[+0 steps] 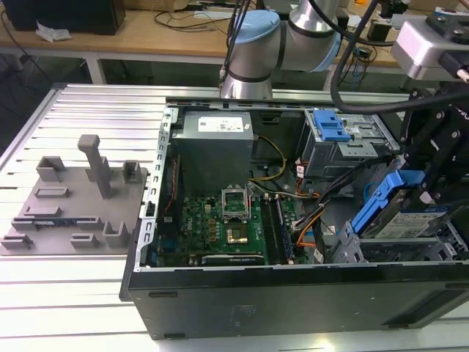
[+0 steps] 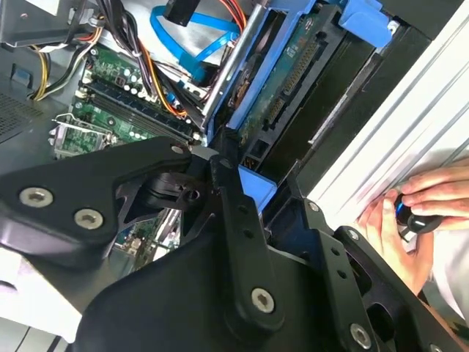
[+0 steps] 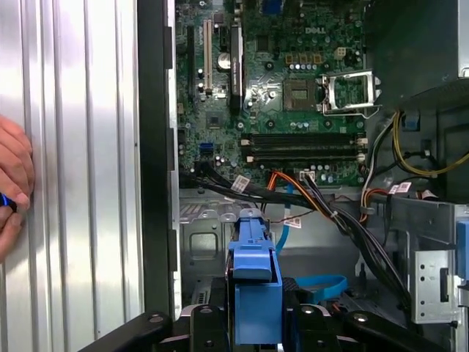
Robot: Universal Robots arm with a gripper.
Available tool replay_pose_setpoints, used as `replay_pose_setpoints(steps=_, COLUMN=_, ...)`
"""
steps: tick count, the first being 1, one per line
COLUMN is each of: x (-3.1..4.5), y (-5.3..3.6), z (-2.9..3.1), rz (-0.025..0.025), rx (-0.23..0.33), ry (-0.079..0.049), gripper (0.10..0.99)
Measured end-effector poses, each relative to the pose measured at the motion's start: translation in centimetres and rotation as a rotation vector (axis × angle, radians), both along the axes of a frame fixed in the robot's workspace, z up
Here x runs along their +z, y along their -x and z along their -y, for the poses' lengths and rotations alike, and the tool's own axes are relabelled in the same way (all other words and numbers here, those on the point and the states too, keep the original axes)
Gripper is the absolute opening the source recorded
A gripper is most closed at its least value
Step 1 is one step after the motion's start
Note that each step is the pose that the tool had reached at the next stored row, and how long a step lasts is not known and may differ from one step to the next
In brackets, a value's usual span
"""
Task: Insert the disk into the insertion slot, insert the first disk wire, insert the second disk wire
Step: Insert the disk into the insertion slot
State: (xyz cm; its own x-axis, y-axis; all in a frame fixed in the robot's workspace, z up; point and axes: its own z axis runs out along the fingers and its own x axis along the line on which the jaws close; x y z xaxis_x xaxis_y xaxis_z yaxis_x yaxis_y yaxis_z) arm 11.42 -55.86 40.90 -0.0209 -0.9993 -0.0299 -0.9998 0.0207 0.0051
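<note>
The pincer (image 1: 429, 192) is clamped on the blue-framed disk (image 1: 403, 220) and holds it tilted just above the insertion slot (image 1: 352, 248). This is in the near corner of the open computer case (image 1: 293, 293), at the exterior view's right. A person's hand (image 3: 11, 183) rests on the table (image 1: 73, 279).

The exterior view stands off my arm, high and well back, looking down into the open case (image 1: 293, 297) at the motherboard (image 1: 220, 220). The first wrist view faces that board squarely from near, past the disk (image 3: 255, 257) clamped in my gripper (image 3: 256, 319). The second wrist view looks slantwise across it, closer in. Both wrist views share a person's hand (image 3: 13, 183) on the ribbed table (image 3: 73, 147), beyond the case wall from the motherboard.
</note>
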Motion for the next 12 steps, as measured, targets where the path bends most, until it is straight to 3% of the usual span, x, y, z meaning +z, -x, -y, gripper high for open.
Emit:
replay_pose_setpoints(steps=1, x=-0.14, y=0.00, z=0.00, rz=-0.0002, rx=0.000, ry=0.000, gripper=0.365)
replay_pose_setpoints(steps=3, x=-0.17, y=0.00, z=0.00, rz=-0.0002, rx=0.000, ry=0.000, gripper=0.498)
replay_pose_setpoints(steps=4, x=-0.20, y=0.00, z=0.00, rz=-0.0003, rx=0.000, ry=0.000, gripper=0.498)
replay_pose_setpoints(steps=5, x=-0.19, y=0.00, z=0.00, rz=-0.0002, rx=0.000, ry=0.000, gripper=0.561)
replay_pose_setpoints(steps=12, x=-0.22, y=0.00, z=0.00, rz=-0.0002, rx=0.000, ry=0.000, gripper=0.561)
